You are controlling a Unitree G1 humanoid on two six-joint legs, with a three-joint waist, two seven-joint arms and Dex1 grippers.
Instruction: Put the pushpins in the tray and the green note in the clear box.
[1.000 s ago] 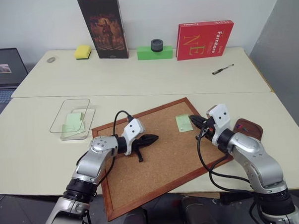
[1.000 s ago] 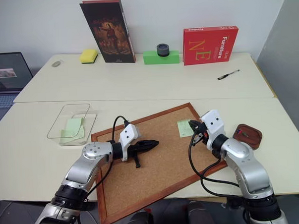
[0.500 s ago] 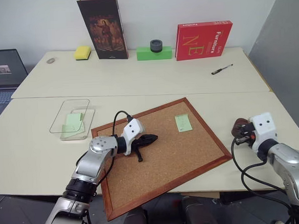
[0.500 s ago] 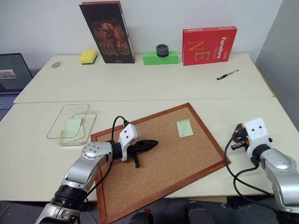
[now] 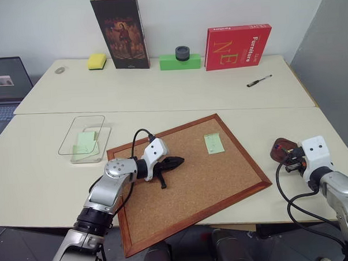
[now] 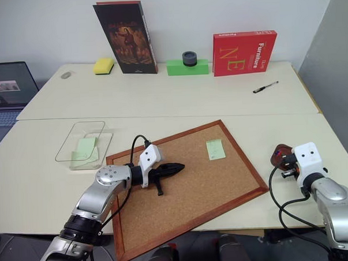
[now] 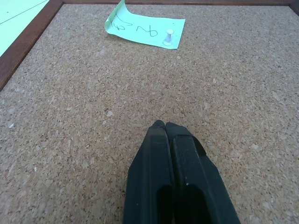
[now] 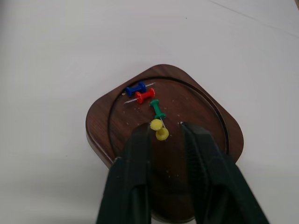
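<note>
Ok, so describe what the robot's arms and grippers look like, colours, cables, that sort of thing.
Both arms are silver-grey metal with rounded joint housings and black segments nearer the body. Each wrist carries a white boxy block with small dark dots. A black cable loops from each white block back along the arm. The left gripper and right gripper each have two matte black, tapered fingers.

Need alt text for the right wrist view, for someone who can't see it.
The right gripper hangs open over the dark wooden tray, a yellow pushpin between its fingers. Blue, red and green pushpins lie in the tray, on a pale table.
</note>
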